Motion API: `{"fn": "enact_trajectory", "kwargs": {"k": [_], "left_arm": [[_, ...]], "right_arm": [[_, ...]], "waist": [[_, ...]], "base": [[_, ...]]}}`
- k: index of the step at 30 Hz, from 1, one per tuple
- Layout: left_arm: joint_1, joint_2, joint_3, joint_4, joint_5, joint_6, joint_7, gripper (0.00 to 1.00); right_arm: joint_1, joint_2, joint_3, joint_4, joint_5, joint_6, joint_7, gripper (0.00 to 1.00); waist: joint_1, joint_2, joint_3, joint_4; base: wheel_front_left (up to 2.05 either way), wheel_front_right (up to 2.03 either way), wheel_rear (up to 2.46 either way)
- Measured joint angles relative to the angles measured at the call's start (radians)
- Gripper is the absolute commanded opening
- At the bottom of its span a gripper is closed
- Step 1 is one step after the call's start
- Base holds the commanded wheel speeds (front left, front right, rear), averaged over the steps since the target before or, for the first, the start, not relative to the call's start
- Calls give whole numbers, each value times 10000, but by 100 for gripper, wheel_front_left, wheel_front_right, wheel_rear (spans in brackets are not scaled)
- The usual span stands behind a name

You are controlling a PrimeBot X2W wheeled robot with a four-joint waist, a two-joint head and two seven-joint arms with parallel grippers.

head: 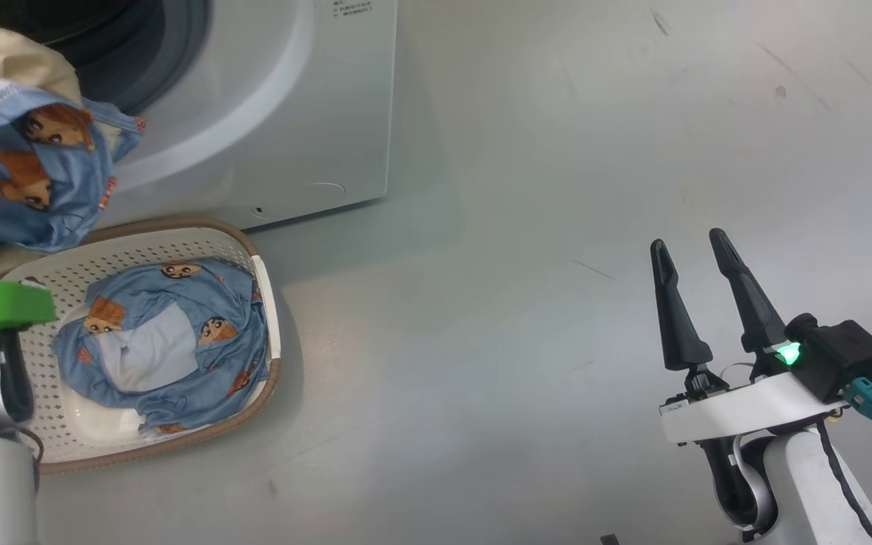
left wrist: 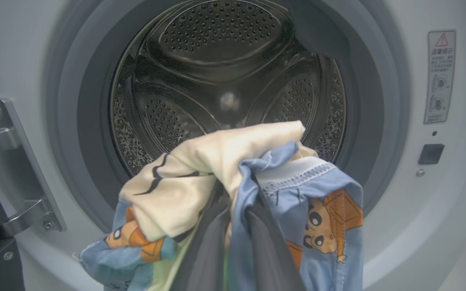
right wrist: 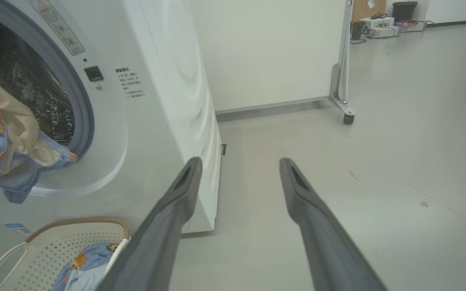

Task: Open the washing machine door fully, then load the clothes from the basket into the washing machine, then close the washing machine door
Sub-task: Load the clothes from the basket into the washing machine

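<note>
basket [head: 179, 241] on floor [head: 519, 341] in frt of washing machine [head: 292, 113], clothes [head: 171, 341] in basket, 2nd garment [left wrist: 225, 169] at drum [left wrist: 225, 60] mouth, R gripper [head: 687, 238] off to R

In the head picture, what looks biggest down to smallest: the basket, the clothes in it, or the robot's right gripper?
Biggest: the basket.
Next: the clothes in it.
Smallest: the right gripper, though it looks nearer the camera.

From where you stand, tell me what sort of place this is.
Probably a lab or test room staged for laundry, not a home: the washing machine stands on a grey floor, beside a wheeled white partition, with boxes and cables against the far wall.
</note>
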Motion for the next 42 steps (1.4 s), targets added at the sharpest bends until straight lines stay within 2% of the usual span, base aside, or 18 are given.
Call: {"fn": "enact_trajectory", "kwargs": {"k": [9, 17, 35, 42], "left_arm": [[-1725, 627, 276, 1022, 357, 157, 0, 0], [-2742, 838, 268, 2023, 546, 230, -4, 0], [-5628, 1120, 215, 3789, 568, 224, 94, 0], [-6147, 1473, 353, 4458, 564, 213, 88, 0]], "right_arm": [[-338, 105, 205, 272, 86, 0, 0, 100], [-362, 127, 405, 495, 98, 0, 0, 100], [-349, -171, 721, 543, 98, 0, 0, 100], [-360, -221, 807, 535, 100, 0, 0, 100]], "waist": [[0, 0, 807, -601], [0, 0, 1024, -1000], [0, 0, 2027, -1068], [0, 0, 2447, -1101]], "base": [[0, 0, 0], [0, 0, 0], [0, 0, 0], [0, 0, 0]]}}
